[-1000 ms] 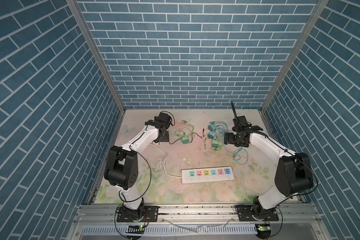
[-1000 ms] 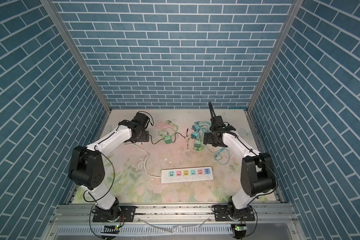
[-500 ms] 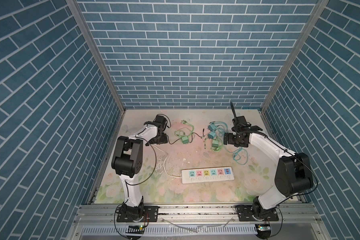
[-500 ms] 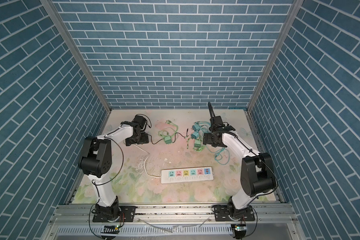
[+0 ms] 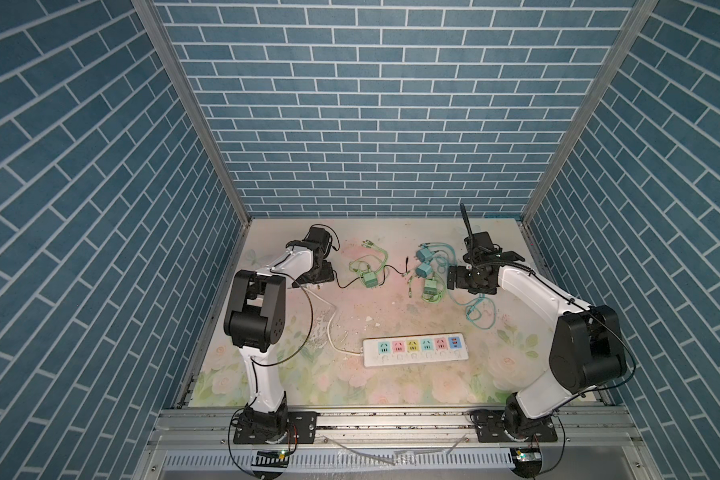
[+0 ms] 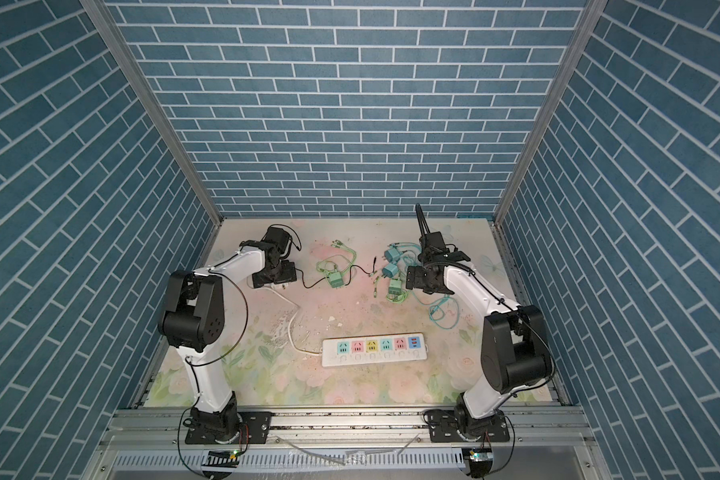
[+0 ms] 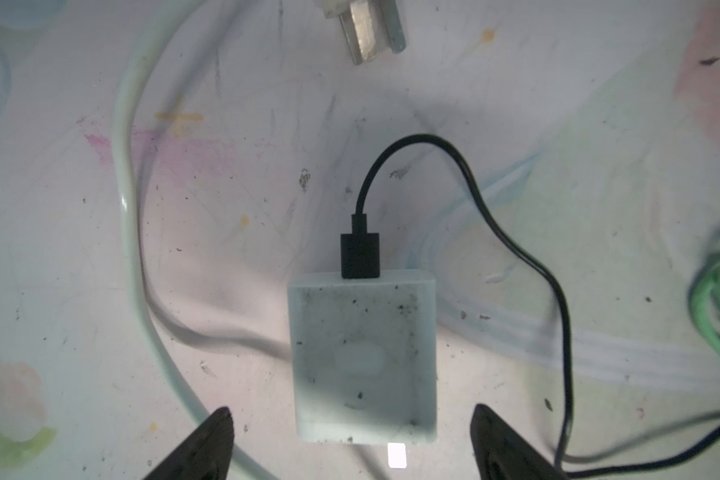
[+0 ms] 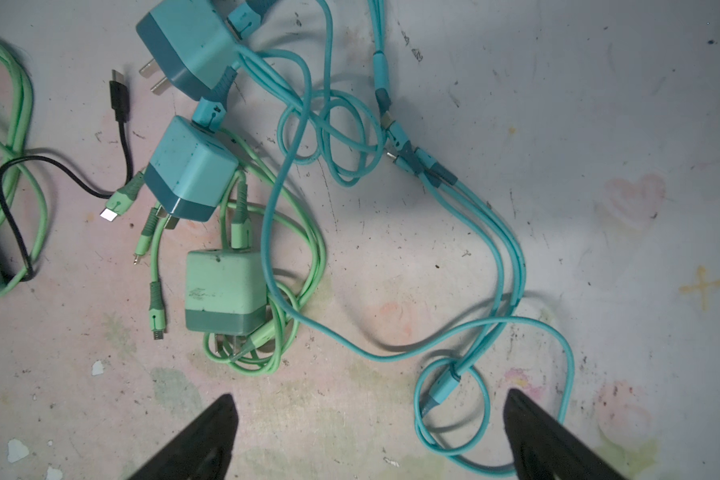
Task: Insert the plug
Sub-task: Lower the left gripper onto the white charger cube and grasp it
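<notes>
The pale charger plug [image 7: 364,357], a black cable [image 7: 472,178] seated in its port, is lying flat on the table [image 5: 391,307], well behind the power strip [image 5: 416,351] and to its left. The left gripper [image 7: 351,410] is straddling it, fingers released and clear of both sides. The right gripper [image 8: 370,395] is hovering spread wide and empty behind the strip's right end, beside a tangle of teal and green chargers [image 8: 192,174].

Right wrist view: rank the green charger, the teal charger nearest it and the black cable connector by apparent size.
1. Teal charger and green charger: about alike, unranked.
2. Black cable connector: clearly smallest.
</notes>
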Action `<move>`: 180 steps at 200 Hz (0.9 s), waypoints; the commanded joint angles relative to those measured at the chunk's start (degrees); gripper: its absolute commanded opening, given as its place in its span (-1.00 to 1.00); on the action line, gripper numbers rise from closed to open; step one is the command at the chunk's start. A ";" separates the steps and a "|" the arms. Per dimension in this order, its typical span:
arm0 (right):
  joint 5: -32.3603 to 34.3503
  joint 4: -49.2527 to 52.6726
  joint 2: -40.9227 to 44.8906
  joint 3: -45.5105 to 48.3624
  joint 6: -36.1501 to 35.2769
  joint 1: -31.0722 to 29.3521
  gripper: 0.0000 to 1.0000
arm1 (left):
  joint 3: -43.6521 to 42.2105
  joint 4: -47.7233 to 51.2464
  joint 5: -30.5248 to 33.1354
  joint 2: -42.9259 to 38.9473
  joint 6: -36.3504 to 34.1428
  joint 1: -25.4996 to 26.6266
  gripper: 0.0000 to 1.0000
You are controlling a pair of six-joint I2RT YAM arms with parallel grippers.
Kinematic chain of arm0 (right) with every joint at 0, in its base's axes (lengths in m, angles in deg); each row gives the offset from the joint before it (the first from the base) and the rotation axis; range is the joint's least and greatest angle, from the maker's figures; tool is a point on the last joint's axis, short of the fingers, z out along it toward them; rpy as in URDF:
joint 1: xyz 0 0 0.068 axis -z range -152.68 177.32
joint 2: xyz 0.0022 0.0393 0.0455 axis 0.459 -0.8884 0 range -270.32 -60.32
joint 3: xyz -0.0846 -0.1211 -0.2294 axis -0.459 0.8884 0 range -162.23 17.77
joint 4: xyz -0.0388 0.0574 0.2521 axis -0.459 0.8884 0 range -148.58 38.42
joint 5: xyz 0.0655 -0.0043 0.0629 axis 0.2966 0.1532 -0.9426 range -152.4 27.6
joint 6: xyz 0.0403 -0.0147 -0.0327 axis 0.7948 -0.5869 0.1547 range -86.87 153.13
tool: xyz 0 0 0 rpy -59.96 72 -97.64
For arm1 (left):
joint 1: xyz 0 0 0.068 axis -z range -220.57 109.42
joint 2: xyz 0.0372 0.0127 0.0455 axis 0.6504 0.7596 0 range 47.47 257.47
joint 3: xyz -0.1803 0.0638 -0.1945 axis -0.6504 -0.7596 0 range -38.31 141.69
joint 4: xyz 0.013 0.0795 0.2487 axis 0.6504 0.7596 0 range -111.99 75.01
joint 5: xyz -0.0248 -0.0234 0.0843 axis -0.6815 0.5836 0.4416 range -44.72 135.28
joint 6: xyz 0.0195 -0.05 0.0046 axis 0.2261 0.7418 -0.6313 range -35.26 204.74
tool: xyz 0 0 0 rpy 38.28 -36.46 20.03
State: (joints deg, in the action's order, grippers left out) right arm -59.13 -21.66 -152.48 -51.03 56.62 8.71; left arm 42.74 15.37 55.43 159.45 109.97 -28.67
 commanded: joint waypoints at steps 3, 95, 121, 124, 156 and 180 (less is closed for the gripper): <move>1.02 1.57 -0.66 -2.31 -1.07 -0.38 0.98 | 1.30 -0.70 -1.02 -0.18 0.33 -0.39 0.78; 1.48 1.70 0.12 -1.35 -0.90 -0.42 0.98 | -0.86 -2.91 -0.78 2.98 1.70 -0.73 0.63; 1.65 1.67 0.55 -0.83 -0.81 -0.38 0.98 | -1.84 -3.87 -0.92 2.71 1.96 -1.09 0.55; 1.60 1.66 0.64 -0.75 -0.77 -0.36 0.98 | -1.90 -3.88 -0.92 2.71 2.02 -1.09 0.55; 1.64 1.52 1.08 -0.16 -0.46 -0.38 0.98 | -3.29 -4.84 -1.48 2.67 2.38 -1.18 0.50; 1.66 1.66 1.25 -0.11 -0.46 -0.37 0.98 | -4.09 -5.37 -2.13 2.80 2.88 -1.18 0.45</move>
State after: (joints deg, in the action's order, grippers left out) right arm -58.54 -21.48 -152.48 -51.03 56.64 8.67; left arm 39.99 10.50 54.03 161.60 112.01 -29.46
